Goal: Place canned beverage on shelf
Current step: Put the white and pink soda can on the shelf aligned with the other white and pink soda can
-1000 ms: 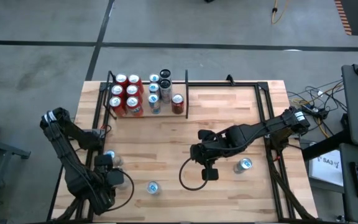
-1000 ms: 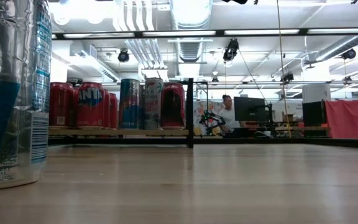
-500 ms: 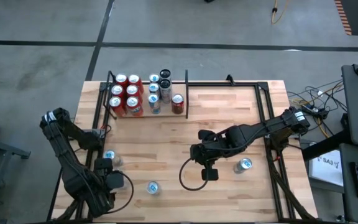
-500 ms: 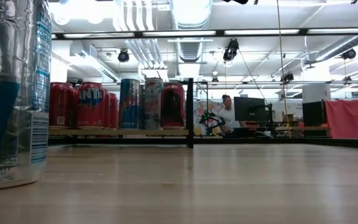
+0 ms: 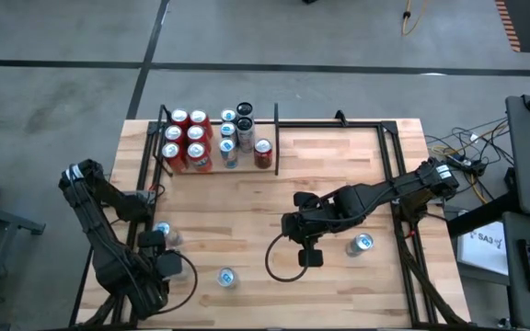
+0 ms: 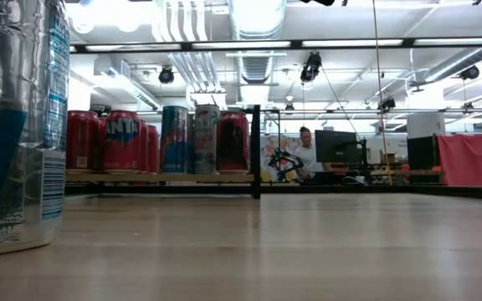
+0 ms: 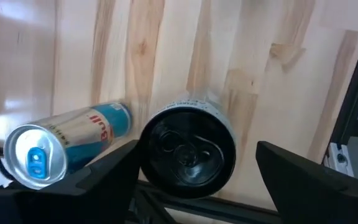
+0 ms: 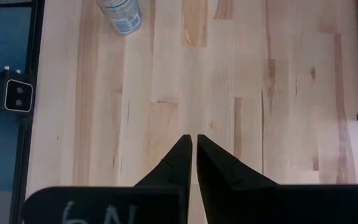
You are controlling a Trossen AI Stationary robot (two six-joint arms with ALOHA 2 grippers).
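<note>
Two cans lie by my left gripper [image 7: 194, 163]: a black can [image 7: 188, 151] between its spread jaws (ungripped), a blue can [image 7: 67, 146] just outside; right gripper [image 8: 194, 158] clenched, empty.

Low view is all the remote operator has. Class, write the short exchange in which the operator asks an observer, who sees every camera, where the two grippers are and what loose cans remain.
Operator: No gripper shows here. Where is the left one?
Observer: The left gripper is near the table's left edge, fingers open on either side of a standing black-topped can.
Operator: And the right?
Observer: The right gripper is shut, over bare wood mid-table.
Operator: Any loose cans besides the near can by my lens?
Observer: A blue-topped can stands close to the right arm.
</note>
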